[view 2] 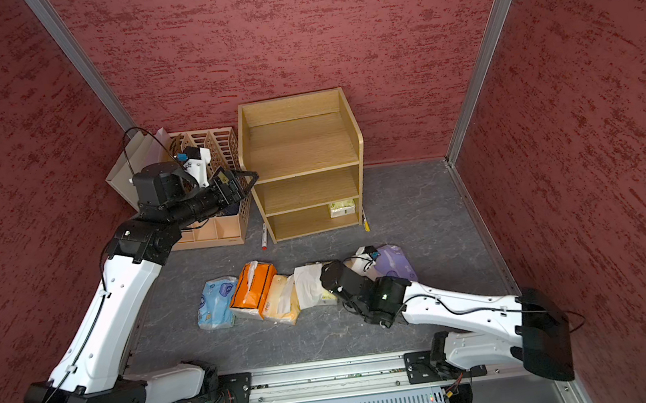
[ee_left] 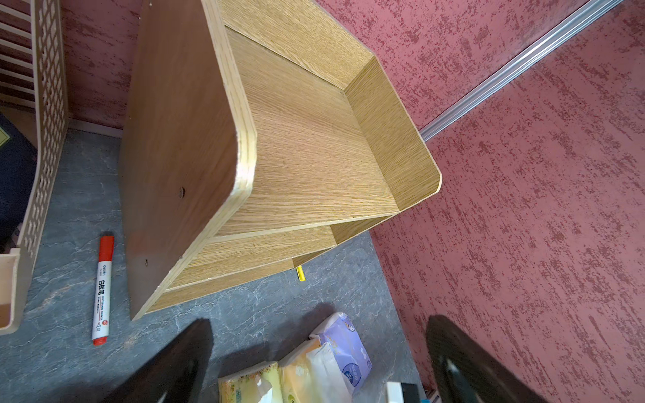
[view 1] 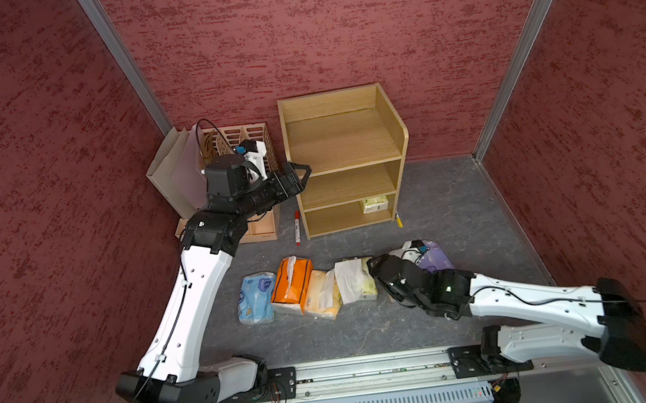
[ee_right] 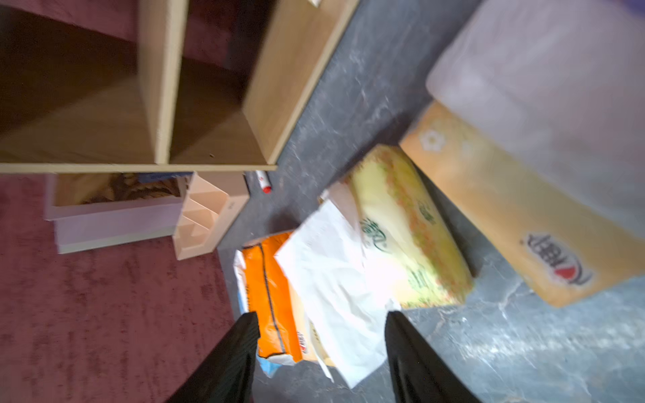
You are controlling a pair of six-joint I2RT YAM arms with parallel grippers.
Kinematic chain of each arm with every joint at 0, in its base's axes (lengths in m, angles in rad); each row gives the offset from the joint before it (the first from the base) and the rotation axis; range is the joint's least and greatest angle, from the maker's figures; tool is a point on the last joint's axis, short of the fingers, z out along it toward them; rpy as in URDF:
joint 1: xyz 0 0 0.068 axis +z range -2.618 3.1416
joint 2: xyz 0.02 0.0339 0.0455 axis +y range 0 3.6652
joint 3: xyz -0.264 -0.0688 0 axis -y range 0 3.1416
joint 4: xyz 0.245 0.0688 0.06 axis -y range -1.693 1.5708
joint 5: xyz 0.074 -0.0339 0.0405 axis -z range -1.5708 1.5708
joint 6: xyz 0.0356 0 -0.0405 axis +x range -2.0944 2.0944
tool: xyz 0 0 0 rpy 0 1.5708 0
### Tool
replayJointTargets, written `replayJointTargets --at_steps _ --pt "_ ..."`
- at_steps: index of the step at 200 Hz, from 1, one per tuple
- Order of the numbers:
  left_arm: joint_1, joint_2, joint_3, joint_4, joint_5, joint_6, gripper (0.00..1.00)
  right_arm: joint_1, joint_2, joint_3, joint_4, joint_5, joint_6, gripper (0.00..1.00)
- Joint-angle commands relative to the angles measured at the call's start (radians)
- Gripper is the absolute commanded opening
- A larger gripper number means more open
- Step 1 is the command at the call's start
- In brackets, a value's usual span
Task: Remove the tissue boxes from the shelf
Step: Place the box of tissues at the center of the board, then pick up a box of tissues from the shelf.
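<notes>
The shelf (view 1: 343, 141) stands backed against the rear wall (view 1: 332, 21). The beige file organizer (view 1: 253, 144) is close at its 9 o'clock, with a red marker (view 1: 297, 228) on the floor in the gap between them. A yellow marker (view 1: 399, 220) lies just beside its 4 o'clock corner. Open grey floor (view 1: 451, 203) lies at its 3 o'clock, and a free strip separates its front from the packs at 6 o'clock. It is light oak with three tiers and rounded side panels. One yellow-green pack (view 1: 374, 204) sits in the bottom tier, toward 3 o'clock. On the floor, side by side and touching, lie a light blue pack (view 1: 255, 298), an orange pack (view 1: 291, 283), a pale yellow-orange pack (view 1: 320, 295) and a second yellow-green pack (view 1: 365, 289) spilling white tissue (view 1: 347, 279). A lilac pack (view 1: 435, 258) lies further toward 3 o'clock. The left gripper (ee_left: 319, 322) hovers by the shelf's 9 o'clock panel, fingers spread and holding nothing. The right gripper (ee_right: 323, 315) hangs over the spilled tissue, jaws parted and clasping nothing.
</notes>
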Motion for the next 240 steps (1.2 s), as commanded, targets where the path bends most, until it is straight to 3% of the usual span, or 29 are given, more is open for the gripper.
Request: replayJointTargets --at_steps 1,35,85,129,186,240 --pt "-0.004 0.018 0.02 0.016 0.015 0.023 1.0 -0.127 -0.052 -0.037 0.057 0.01 -0.121 0.61" --pt "-0.004 0.055 0.055 -0.013 0.016 0.054 1.0 -0.368 0.036 -0.096 0.365 -0.259 -0.17 0.61" --pt "0.002 0.076 0.062 0.001 0.004 0.062 1.0 -0.474 0.391 0.154 0.404 -0.487 -0.274 0.61" --pt "0.004 0.105 0.082 0.013 0.015 0.056 1.0 -0.491 0.541 0.207 0.473 -0.432 -0.239 0.59" --pt "-0.003 0.115 0.075 0.007 0.0 0.096 1.0 -0.537 0.696 0.217 0.729 -0.402 -0.218 0.59" --pt "-0.008 0.103 0.066 -0.04 -0.017 0.146 1.0 -0.542 0.743 0.203 0.841 -0.229 -0.198 0.57"
